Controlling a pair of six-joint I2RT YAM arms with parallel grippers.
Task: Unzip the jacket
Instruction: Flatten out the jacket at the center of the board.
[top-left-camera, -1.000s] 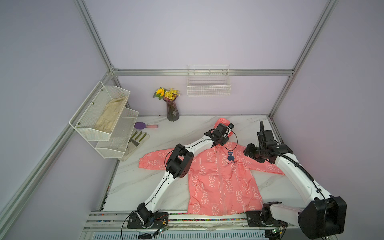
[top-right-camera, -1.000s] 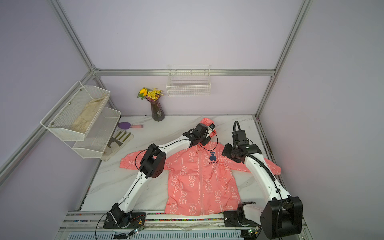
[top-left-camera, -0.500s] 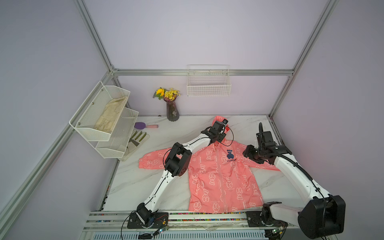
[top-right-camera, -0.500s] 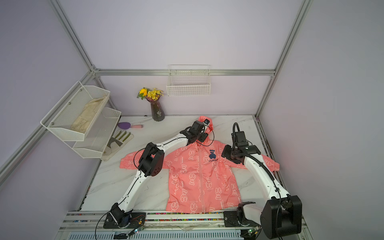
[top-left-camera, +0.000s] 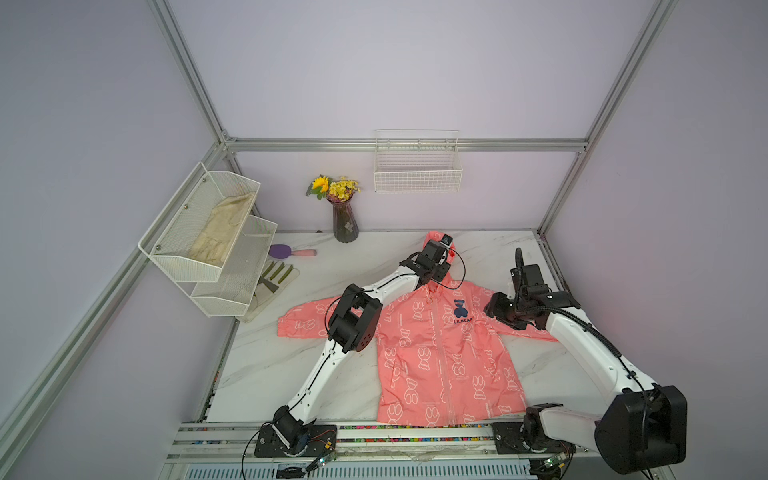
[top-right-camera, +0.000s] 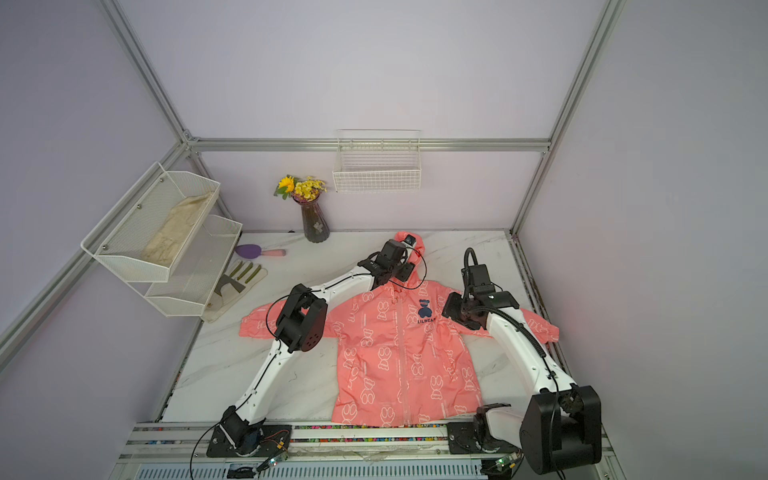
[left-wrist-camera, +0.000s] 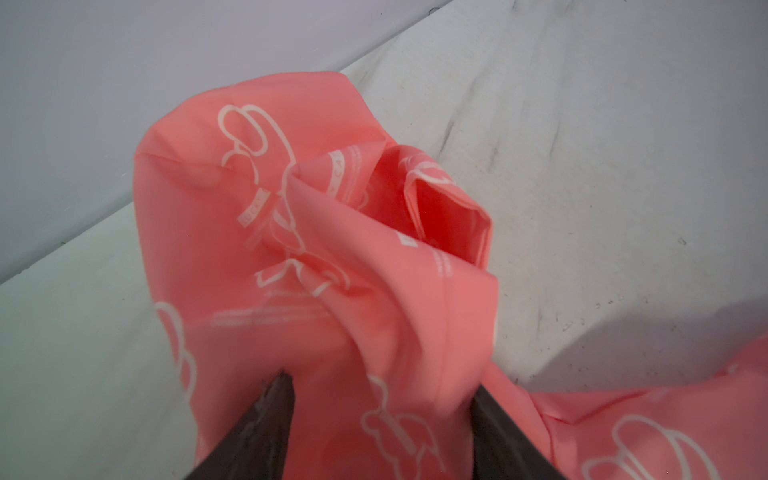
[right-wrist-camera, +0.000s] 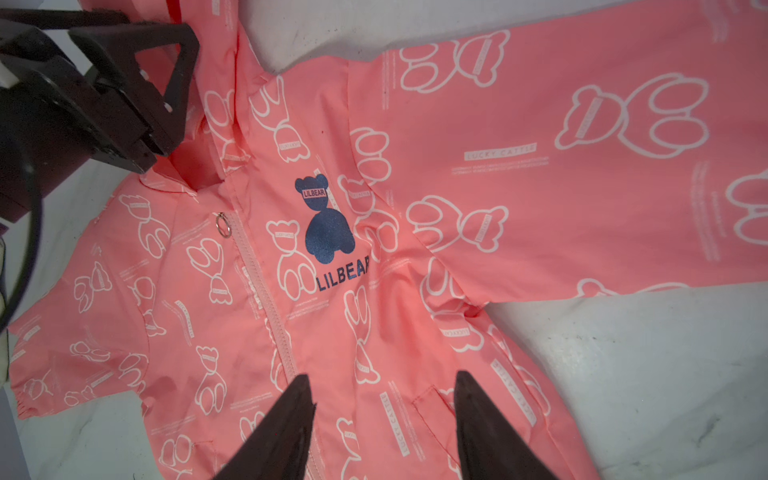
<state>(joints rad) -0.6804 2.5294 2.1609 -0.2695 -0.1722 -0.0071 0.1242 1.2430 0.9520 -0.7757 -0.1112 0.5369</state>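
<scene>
The coral-pink jacket (top-left-camera: 440, 353) (top-right-camera: 399, 353) lies flat on the marble table, front up, sleeves spread. Its zipper (right-wrist-camera: 266, 299) is closed up to the ring pull (right-wrist-camera: 223, 224) at the collar, beside the dark blue bear logo (right-wrist-camera: 328, 224). My left gripper (top-left-camera: 441, 266) (top-right-camera: 405, 268) sits low over the hood. It (left-wrist-camera: 382, 380) is open, with loose bunched hood fabric (left-wrist-camera: 316, 232) between its spread fingers (right-wrist-camera: 137, 31). My right gripper (top-left-camera: 492, 309) (top-right-camera: 451, 309) hovers above the jacket near the shoulder on my right. It (right-wrist-camera: 382, 374) is open with nothing in it.
A vase of flowers (top-left-camera: 345, 220) stands at the back wall. A purple brush (top-left-camera: 286, 251) and a work glove (top-left-camera: 274, 282) lie at the back left. A mesh shelf rack (top-left-camera: 208, 249) holding a beige cloth (top-left-camera: 224, 228) overhangs the left edge. A wire basket (top-left-camera: 417, 166) hangs on the wall.
My left gripper has shifted slightly toward the back wall, drawing the jacket's collar and hood with it, and its jaws have widened. The right arm has hardly moved.
</scene>
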